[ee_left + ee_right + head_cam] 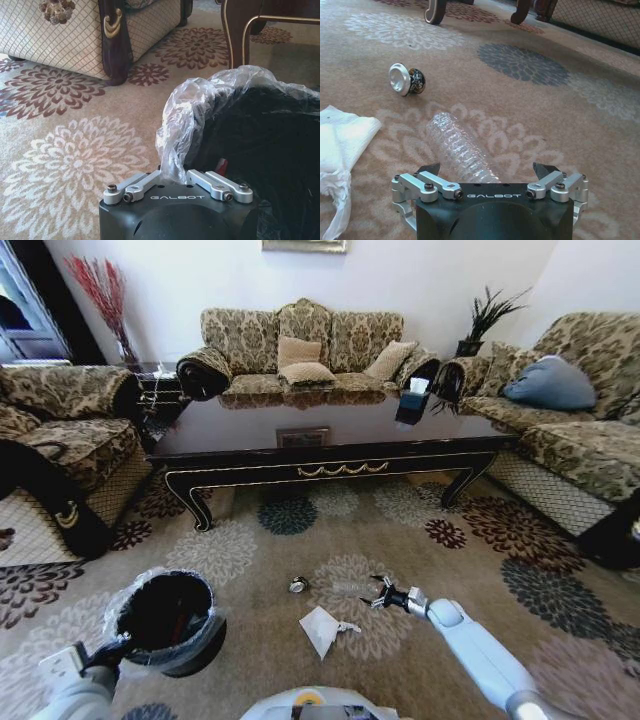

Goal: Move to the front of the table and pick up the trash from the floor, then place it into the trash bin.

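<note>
Head view high above carpet (240, 550); 2 wrist views low, close.

carpet (250, 560): beige, floral medallions
trash bin (168, 622): black, clear liner
crumpled paper (322, 628): white
table (300, 445): dark wood, gold trim

I see the table (330, 445) ahead, the trash bin (168, 623) on my near left, and the bottle (353, 588) (paper (322, 629) nearer, round piece (298, 585) leftward) between my right gripper's (379, 594) spread fingers.
</note>
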